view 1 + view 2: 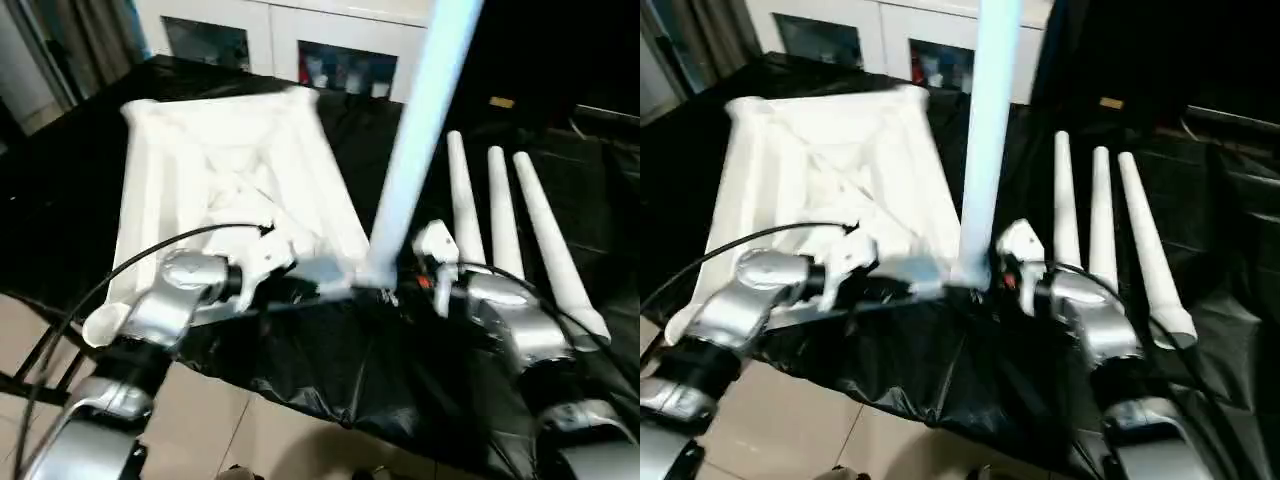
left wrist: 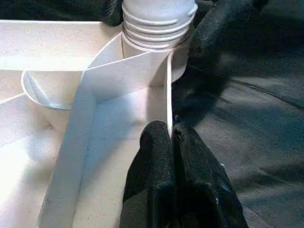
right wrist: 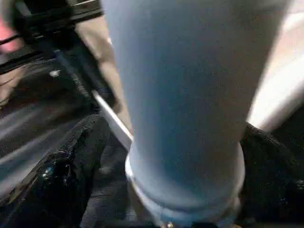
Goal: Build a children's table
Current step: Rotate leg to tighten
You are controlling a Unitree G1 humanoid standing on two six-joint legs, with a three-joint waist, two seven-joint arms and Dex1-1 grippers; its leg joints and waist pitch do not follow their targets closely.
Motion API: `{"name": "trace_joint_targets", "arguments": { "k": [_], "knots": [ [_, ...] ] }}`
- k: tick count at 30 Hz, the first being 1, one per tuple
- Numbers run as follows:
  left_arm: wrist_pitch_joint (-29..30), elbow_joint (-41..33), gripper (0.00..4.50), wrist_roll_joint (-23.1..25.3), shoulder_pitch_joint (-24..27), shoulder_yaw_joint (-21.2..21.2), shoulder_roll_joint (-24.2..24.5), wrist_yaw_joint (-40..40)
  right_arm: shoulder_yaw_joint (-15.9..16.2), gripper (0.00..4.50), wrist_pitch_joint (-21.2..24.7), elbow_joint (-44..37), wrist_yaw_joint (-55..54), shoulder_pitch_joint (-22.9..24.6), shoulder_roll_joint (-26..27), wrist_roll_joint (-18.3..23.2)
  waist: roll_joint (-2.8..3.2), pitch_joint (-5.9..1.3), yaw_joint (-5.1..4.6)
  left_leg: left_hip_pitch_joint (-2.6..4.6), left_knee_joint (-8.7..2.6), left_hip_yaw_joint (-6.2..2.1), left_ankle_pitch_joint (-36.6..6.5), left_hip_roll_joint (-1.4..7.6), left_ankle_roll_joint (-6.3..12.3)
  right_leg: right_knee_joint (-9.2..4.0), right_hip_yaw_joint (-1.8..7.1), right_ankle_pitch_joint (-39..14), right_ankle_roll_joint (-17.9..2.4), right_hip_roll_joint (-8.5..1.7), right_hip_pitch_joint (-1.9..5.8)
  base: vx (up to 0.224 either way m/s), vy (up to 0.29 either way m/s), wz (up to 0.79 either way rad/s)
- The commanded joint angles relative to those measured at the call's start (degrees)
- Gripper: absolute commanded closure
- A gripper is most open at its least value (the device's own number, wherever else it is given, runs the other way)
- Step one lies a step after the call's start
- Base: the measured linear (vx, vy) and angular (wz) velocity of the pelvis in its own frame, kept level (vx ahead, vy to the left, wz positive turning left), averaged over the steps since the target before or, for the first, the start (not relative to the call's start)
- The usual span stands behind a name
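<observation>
White leg stands in the top's near corner socket; left pincer pinches the rim, right pincer spread around it. Next: seat it, fetch another leg.

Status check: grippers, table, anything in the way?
Left gripper shut on the tabletop rim. Right gripper straddles the upright leg in the corner socket. Three spare legs lie alongside; nothing blocking.

White leg upright, close up, between right gripper fingers: 1 black finger at 8 o'clock, other at 4 o'clock, spread wide around it.
</observation>
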Motion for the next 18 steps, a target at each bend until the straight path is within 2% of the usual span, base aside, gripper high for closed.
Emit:
{"name": "trace_joint_targets", "arguments": {
  "k": [1,5,10,14,18],
  "knots": [
    [0.0,-0.4,4.5,-0.6,0.9,-2.4,0.0,-2.2,4.3,0.56,0.9,-1.7,5.8,1.0,-0.4,-0.7,0.05,-3.03,0.46,-0.06,-3.38,-0.72,-3.3,3.67,8.24,-3.43,3.29,-1.7,-15.8,-5.58,3.42,0.0,0.0,0.0],
    [-0.4,-0.7,4.5,-0.8,1.1,-2.7,0.9,-4.1,5.4,0.8,1.1,-1.9,8.3,1.1,-1.3,-1.7,0.08,-2.93,0.73,0.04,-3.58,-0.77,-4.6,3.75,6.73,-3.66,3.39,-4.2,-15.2,-5.57,3.32,0.0,0.0,0.0],
    [-0.2,-1.3,4.5,-1.0,1.4,-2.8,1.4,-5.0,5.7,1.2,1.8,-2.8,8.8,1.3,-1.6,-1.1,0.02,-3.15,0.91,0.05,-3.47,-0.77,-3.1,3.64,6.55,-3.32,3.42,-1.2,-15.4,-5.54,3.46,0.0,0.0,0.0],
    [0.4,-1.1,4.5,-1.2,1.3,-2.2,0.7,-3.3,4.4,1.49,4.2,-4.4,7.5,2.0,-0.6,1.0,-0.05,-3.2,1.22,-0.01,-3.38,-0.73,-2.1,3.6,7.21,-3.19,3.35,0.1,-15.5,-5.49,3.53,0.0,0.0,0.0],
    [1.5,-0.5,4.5,-1.2,0.8,-1.4,-0.7,-0.1,2.6,1.67,5.6,-5.1,3.8,2.9,1.4,2.4,-0.01,-3.07,1.52,0.07,-3.52,-0.76,-3.2,3.72,6.66,-3.49,3.36,-2.3,-15.1,-5.63,3.34,0.0,0.0,0.0]
  ]
}}
